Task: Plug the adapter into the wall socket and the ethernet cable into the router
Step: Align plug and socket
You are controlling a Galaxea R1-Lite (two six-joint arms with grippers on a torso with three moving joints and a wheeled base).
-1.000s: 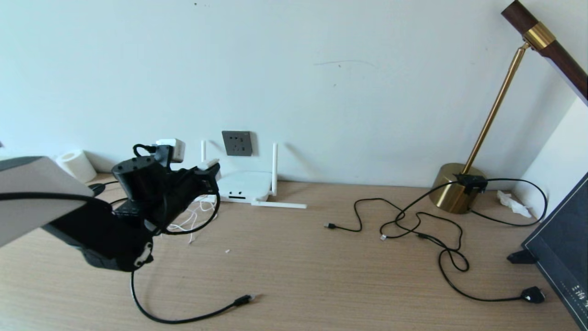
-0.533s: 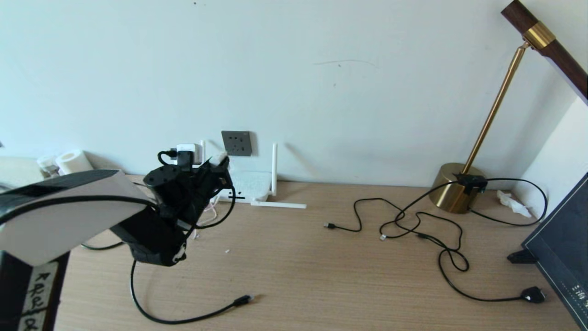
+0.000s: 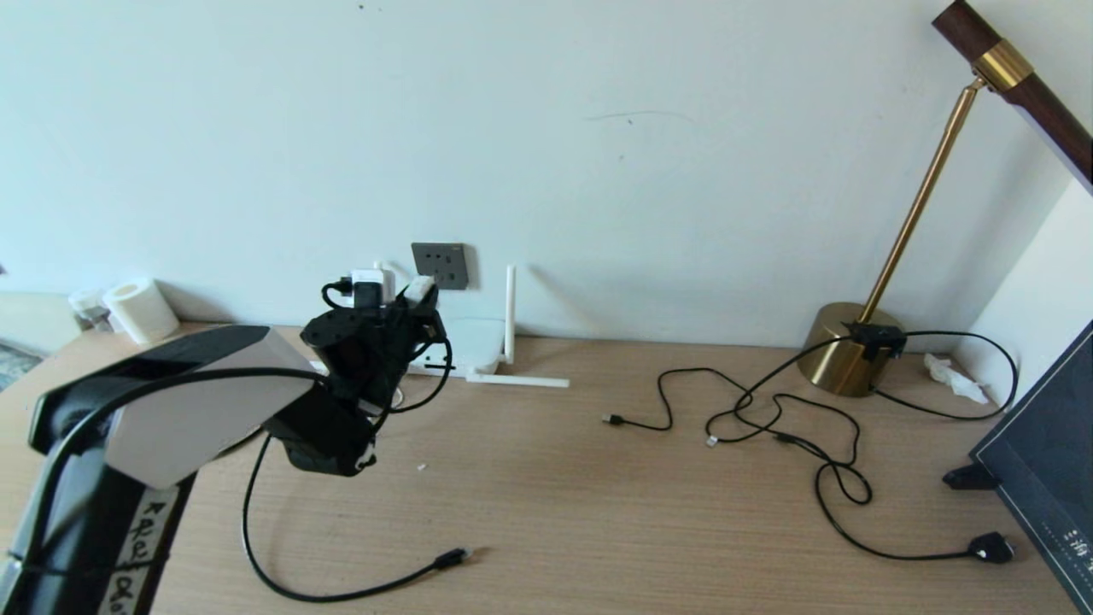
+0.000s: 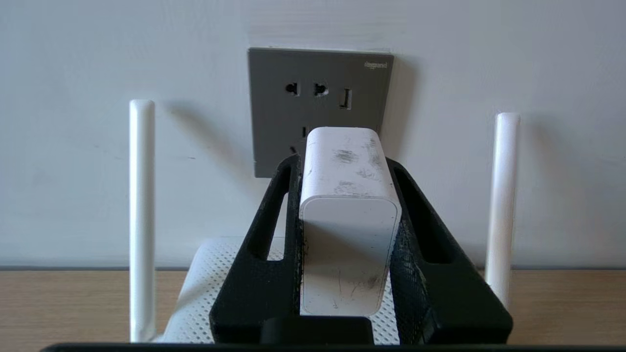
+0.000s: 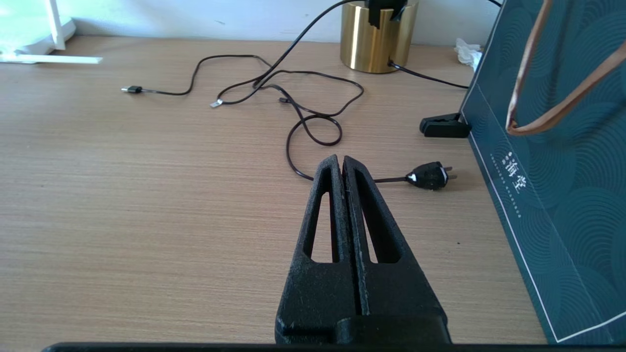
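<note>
While the adapter (image 4: pixel 348 220) sits clamped between the left gripper's (image 4: pixel 349 195) black fingers (image 4: pixel 266 230), its far end points at the socket (image 4: pixel 320 105) on the wall, apparently so its pins, hidden here, can go straight in; it stands close to the plate's lower half without visibly touching. Below it lies the router (image 4: pixel 195 288) at the desk's back edge, two antennas (image 4: pixel 142 215) rising either side of the socket. The left wrist view and the head view both show this alignment; the head view also shows the ethernet cable (image 3: pixel 341 589) untouched near the desk's front edge. From its wrist view alone, the right gripper (image 5: pixel 342 166) hovers over the desk's right part, clenched on nothing.
</note>
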